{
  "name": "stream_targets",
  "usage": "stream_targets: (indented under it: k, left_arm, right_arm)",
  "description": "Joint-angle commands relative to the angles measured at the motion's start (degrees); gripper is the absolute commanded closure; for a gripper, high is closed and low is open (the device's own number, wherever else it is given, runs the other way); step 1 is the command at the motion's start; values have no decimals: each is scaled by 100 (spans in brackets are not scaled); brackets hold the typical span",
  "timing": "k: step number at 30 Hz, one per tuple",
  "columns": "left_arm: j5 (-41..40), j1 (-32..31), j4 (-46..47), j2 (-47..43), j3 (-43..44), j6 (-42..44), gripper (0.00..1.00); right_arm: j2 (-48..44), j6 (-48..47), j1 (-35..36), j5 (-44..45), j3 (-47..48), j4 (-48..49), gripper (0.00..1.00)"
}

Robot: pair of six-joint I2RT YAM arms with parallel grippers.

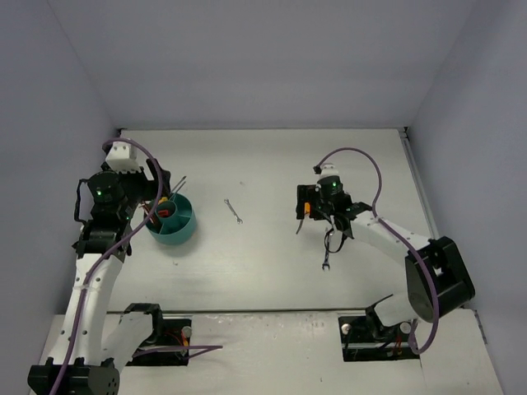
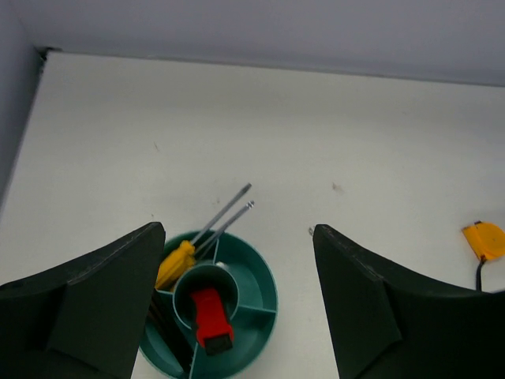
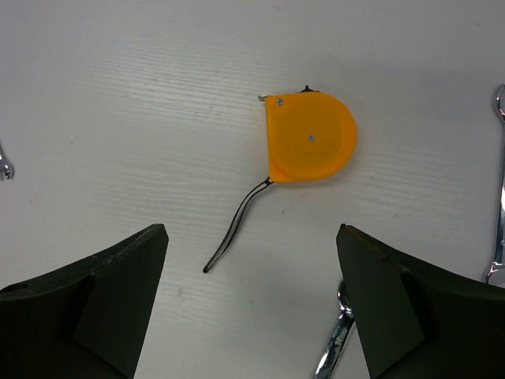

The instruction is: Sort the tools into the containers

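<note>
The round teal bowl (image 1: 186, 234) stands at the left. In the left wrist view its rim (image 2: 267, 278) shows; two orange-handled screwdrivers (image 2: 175, 263) lie in one compartment, shafts sticking out over the rim. The red-and-black utility knife (image 2: 209, 318) sits in the centre cup and dark hex keys (image 2: 168, 332) in a left compartment. My left gripper (image 2: 238, 230) is open and empty above the bowl. My right gripper (image 3: 252, 229) is open and empty over the table, just short of the orange-headed tool (image 3: 309, 136) with its black cord.
A small silver wrench (image 1: 234, 211) lies mid-table between bowl and right arm. Another wrench (image 1: 328, 253) lies under the right arm; it shows by the right finger (image 3: 334, 341), and a further wrench lies at the right edge (image 3: 499, 197).
</note>
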Motion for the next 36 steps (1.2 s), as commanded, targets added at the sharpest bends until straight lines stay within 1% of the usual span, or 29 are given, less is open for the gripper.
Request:
stream_targets:
  k: [1, 5, 11, 17, 21, 24, 26, 28, 32, 33, 34, 35, 36]
  left_arm:
    - [534, -4, 148, -206, -239, -393, 27]
    - [331, -209, -81, -252, -154, -294, 27]
    - [272, -424, -116, -330, -154, -182, 27]
    - [299, -489, -139, -303, -157, -153, 27]
    - [391, -491, -92, -300, -185, -181, 27]
    - [412, -498, -54, -276, -215, -198, 27]
    - [449, -493, -22, -268, -228, -218, 27]
    - [496, -491, 11, -251, -245, -236, 27]
    - [594, -490, 71, -233, -278, -299, 27]
    - [682, -498, 112, -233, -294, -355, 27]
    - [686, -498, 156, -232, -303, -358, 27]
    - [879, -498, 214, -200, -316, -519, 27]
    - [1028, -498, 293, -158, -317, -688, 27]
  right_arm:
    - [304, 108, -278, 32, 552, 160, 13]
    - [895, 56, -493, 14, 815, 159, 12]
    - [1672, 107, -544, -213, 1207, 159, 12]
    - [2180, 140, -531, -197, 1417, 176, 12]
    - [2351, 183, -507, -59, 1405, 169, 15]
    - [2367, 197, -412, 298, 1335, 168, 21]
    - [2364, 201, -379, 347, 1290, 176, 29]
    - [2350, 209, -328, 441, 1244, 176, 32]
    - [2384, 170, -242, 571, 1204, 176, 49]
    - [2376, 162, -194, 587, 1196, 176, 56]
    - [2375, 144, -192, 596, 1196, 168, 56]
    - [2324, 112, -108, 596, 1190, 174, 67]
    - [2257, 51, -46, 574, 1194, 176, 75]
